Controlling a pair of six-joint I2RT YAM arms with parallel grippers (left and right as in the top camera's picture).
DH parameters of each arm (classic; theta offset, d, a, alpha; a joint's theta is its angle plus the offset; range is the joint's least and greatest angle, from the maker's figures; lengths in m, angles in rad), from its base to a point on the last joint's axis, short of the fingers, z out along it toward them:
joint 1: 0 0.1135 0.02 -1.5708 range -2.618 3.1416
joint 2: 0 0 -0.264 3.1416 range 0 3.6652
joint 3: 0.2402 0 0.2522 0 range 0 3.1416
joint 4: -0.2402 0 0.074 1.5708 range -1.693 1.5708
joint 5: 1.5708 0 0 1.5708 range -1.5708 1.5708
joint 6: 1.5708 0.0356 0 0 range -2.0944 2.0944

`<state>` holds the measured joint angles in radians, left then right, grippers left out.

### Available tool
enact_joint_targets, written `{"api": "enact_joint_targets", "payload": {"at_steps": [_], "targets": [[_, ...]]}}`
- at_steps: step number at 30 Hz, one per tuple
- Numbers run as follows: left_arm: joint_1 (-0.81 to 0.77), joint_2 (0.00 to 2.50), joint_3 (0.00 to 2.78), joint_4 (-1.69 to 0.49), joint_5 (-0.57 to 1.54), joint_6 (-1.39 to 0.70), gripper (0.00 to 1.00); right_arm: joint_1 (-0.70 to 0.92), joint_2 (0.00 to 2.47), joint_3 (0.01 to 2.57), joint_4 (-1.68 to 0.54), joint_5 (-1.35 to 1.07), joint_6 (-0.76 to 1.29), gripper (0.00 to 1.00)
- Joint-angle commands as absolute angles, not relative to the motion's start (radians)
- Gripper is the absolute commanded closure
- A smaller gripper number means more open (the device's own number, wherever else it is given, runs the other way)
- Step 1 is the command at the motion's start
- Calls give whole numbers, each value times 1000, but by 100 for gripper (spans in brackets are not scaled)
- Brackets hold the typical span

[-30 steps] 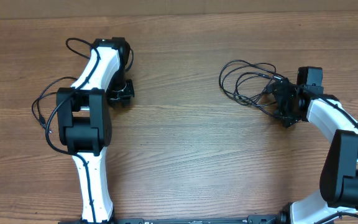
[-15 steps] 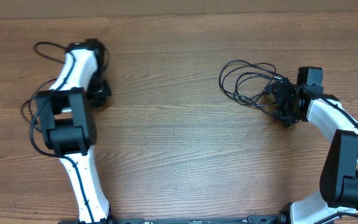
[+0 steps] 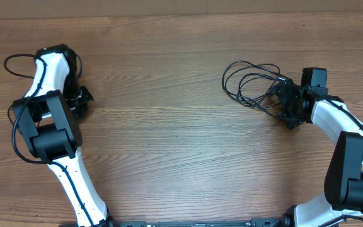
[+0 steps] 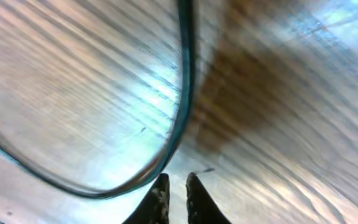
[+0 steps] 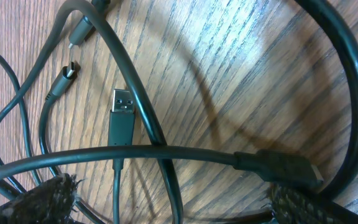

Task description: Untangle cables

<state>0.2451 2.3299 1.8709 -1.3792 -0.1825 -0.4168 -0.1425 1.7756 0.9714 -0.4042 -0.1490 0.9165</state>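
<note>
Right claw [image 5: 173,204] spread wide, low over brown wood-grain table [image 3: 181,145], fingertips [image 5: 48,199] straddling bunch of thin black cables [image 3: 251,81]; nothing pinched. Cable loops lie at table's right side, touching right claw on its left. Flat silver-ended USB plug [image 5: 122,112] lies among cords, between my tips. Left claw [image 4: 176,196] narrow, tips almost meeting, nothing between them. Blurred dark cord [image 4: 182,93] curves just ahead; whose, cannot tell. Left claw well apart from bunch.

black cables [image 3: 249,82] (loose overlapping loops) just beside the right gripper [image 3: 281,99], left gripper [image 3: 82,98] well apart
</note>
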Motion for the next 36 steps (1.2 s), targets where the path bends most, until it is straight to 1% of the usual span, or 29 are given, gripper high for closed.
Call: {"api": "enact_joint_targets", "payload": {"at_steps": [1,4,9,10,11,12,13,15,24,36], "targets": [[223,2286,2006,-1417,-155,-429,86,-150,1865,899,-424,-83,913,0],[196,2226,2088,-1446,-126,-427,83,-150,1865,899,-424,-83,913,0],[138,2119,2139,-1423,37,-427,78,-150,1865,899,-424,-83,913,0],[125,2106,2139,-1413,70,-427,75,-150,1865,899,-424,-83,913,0],[112,2098,2139,-1409,89,-427,52,-150,1865,899,-424,-83,913,0],[97,2095,2139,-1406,103,-427,25,-150,1865,899,-424,-83,913,0],[83,2094,2139,-1406,106,-427,12,-150,1865,899,-424,-83,913,0],[55,2099,2137,-1407,104,-427,0,-150,1865,899,-424,-83,913,0],[-17,2106,2135,-1406,102,-427,0,-150,1865,899,-424,-83,913,0],[-19,2106,2135,-1406,102,-427,0,-150,1865,899,-424,-83,913,0]]}}
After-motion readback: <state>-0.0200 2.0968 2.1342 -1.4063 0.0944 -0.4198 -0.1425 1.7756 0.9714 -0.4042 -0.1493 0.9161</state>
